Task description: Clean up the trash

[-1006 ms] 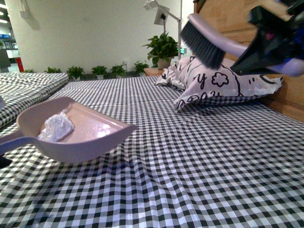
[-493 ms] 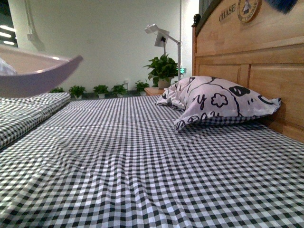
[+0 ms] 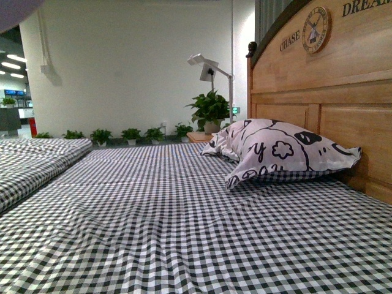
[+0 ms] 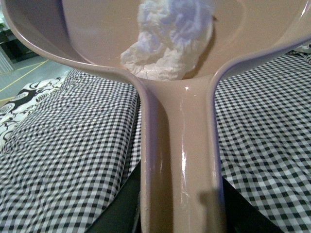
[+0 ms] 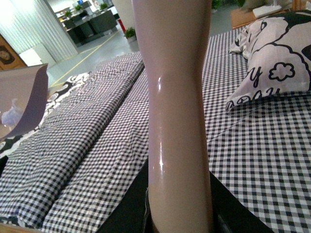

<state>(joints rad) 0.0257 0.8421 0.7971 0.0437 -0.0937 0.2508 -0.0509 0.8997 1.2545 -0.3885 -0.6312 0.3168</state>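
In the left wrist view, my left gripper (image 4: 180, 216) is shut on the handle of the pinkish-beige dustpan (image 4: 177, 145), held above the checkered bed. The trash (image 4: 170, 41), a crumpled white tissue wad, lies in the pan near the handle. In the front view only a corner of the dustpan (image 3: 12, 7) shows, at the top left. In the right wrist view, my right gripper (image 5: 180, 213) is shut on the brush (image 5: 177, 111); only its smooth handle shows and the bristles are out of view. The dustpan (image 5: 24, 94) and the wad (image 5: 12, 116) also show in that view, off to one side.
A black-and-white patterned pillow (image 3: 282, 153) lies against the wooden headboard (image 3: 331, 98) on the right. The checkered bed sheet (image 3: 184, 220) fills the foreground, with a folded quilt (image 3: 30, 162) at the left. A lamp (image 3: 211, 67) and potted plants (image 3: 211, 110) stand behind.
The dustpan with the wad has risen from the bed to the top-left corner of the front view. The brush has lifted out of that view.
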